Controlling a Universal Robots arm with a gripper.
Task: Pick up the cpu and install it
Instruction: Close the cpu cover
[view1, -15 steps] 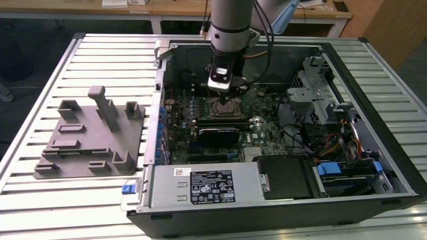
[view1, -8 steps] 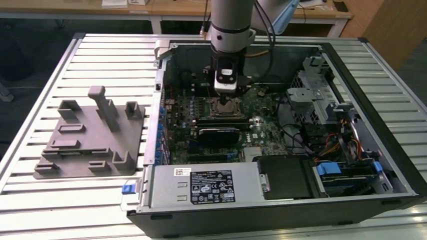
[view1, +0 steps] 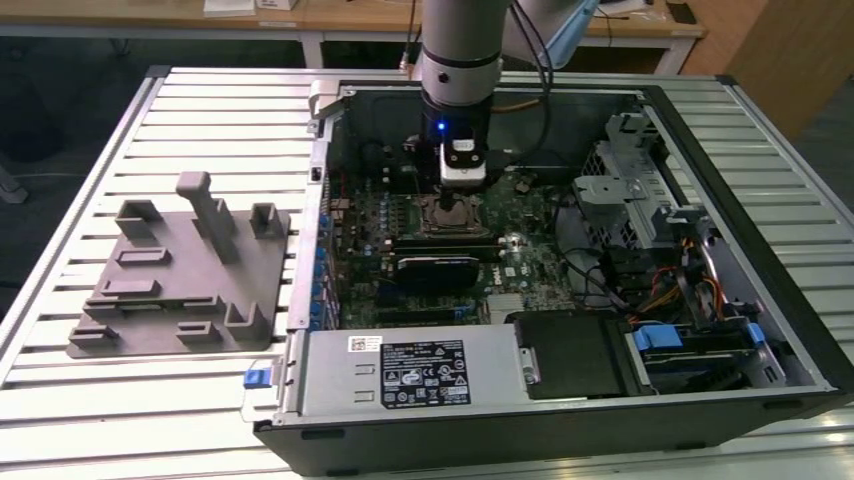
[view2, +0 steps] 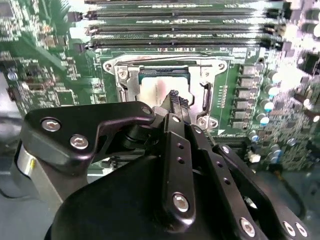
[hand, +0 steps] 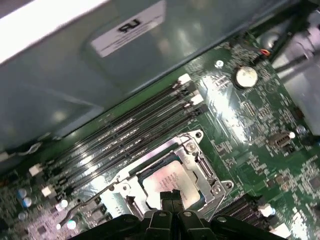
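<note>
The gripper, fingers pinched together with nothing between them, hangs with its tips at or just above the cpu. The cpu lies flat in the socket frame directly beneath, so I judge the placing step all but done, though I cannot tell whether the tips touch the cpu. Any motion here calls for a straight vertical path, since the frame's metal edges crowd the tips; memory slots run just beyond, and the grey holder sits well off to the side.
</note>
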